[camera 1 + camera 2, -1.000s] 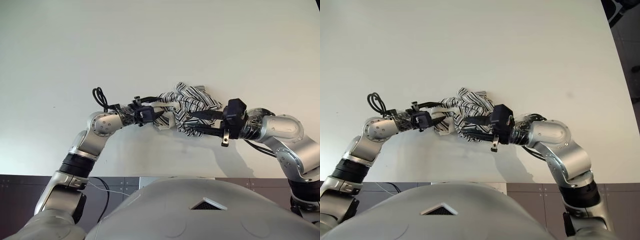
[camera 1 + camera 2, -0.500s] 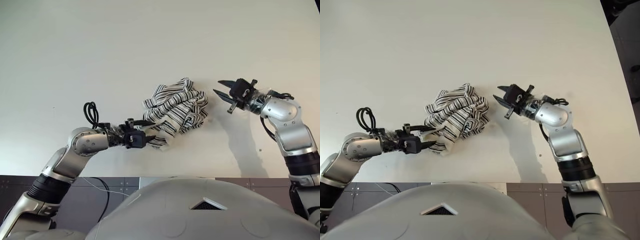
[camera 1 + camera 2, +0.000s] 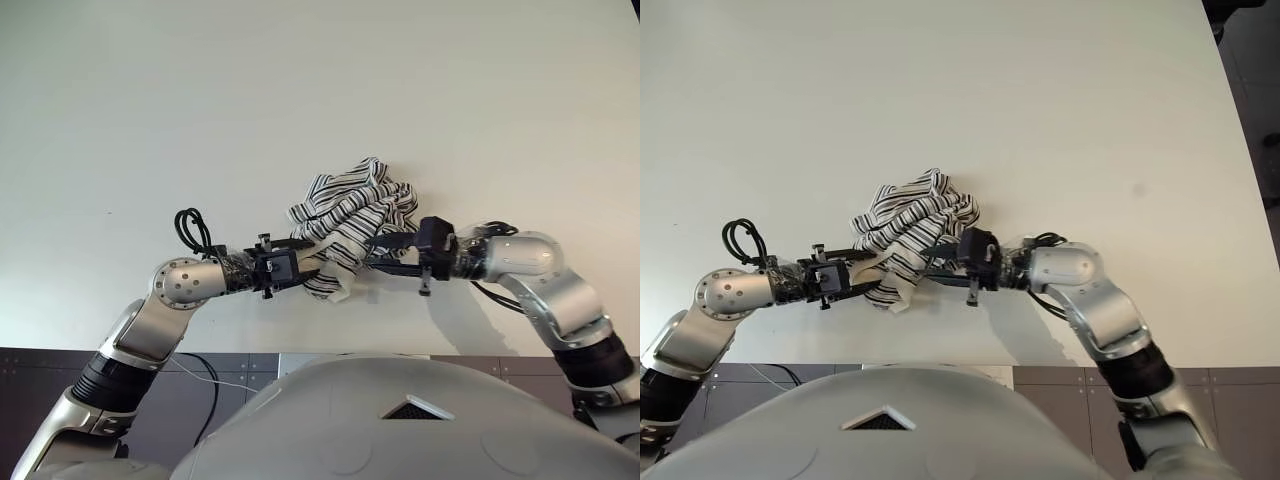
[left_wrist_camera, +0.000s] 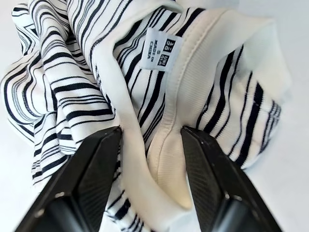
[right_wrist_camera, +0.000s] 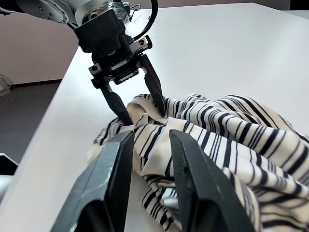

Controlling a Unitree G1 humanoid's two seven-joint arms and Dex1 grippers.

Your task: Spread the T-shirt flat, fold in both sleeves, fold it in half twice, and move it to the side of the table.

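Cotton knit, by the look of it: the striped T-shirt point(image 3: 355, 215) lay bunched in a heap near the front edge of the white table point(image 3: 150, 100), between my two arms. I judged it light, limp and apt to slide on the smooth top, with no stiffness to carry a fold. It wanted pinching at a firm edge, the ribbed neckband point(image 4: 193, 72) or a hem, with both arms drawing it out. My left gripper point(image 3: 312, 258) had its fingers apart, astride that neckband; whether the pads pressed the cloth I could not quite tell. My right gripper point(image 3: 372, 252) was parted too, low at the heap's near right flank, clamped on nothing I could see. The left wrist view gave the cream rib and the small label point(image 4: 161, 48) sewn inside it, marking the neck opening, which the head views left as a tangle of folds. The right wrist view showed both grippers facing across the crumpled stripes.
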